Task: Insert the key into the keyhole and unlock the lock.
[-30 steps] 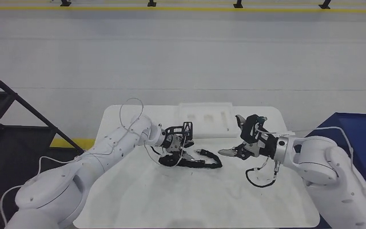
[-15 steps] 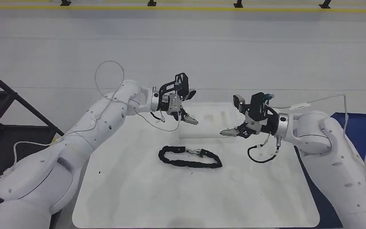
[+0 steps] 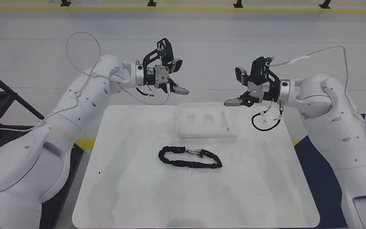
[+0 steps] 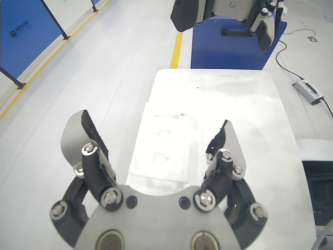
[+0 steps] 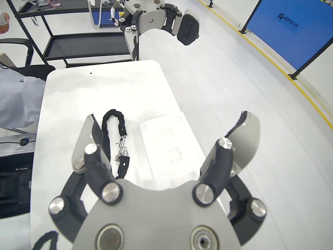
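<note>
White table [image 3: 143,194] carrying a white foam tray [image 3: 189,129] at its far edge, black chain lock [image 3: 171,158] lying just in front of the tray, left gripper [image 4: 154,126] raised above the tray's left side, fingers spread and empty, right gripper [image 5: 167,120] raised above its right side, fingers likewise apart, the chain's metal lock end [image 3: 198,152] too small to make out a key.

Open workshop hall around the white worktop [image 3: 143,194].
A pale grey floor [image 3: 183,51] stretches behind, crossed by a yellow line [image 3: 189,8]. Blue partition panels [image 4: 23,40] on black feet stand along it. A blue cabinet [image 4: 226,53] stands at one end of the worktop, a black shelf trolley [image 5: 78,45] at the other. A power adapter [image 4: 308,91] lies on the floor.
</note>
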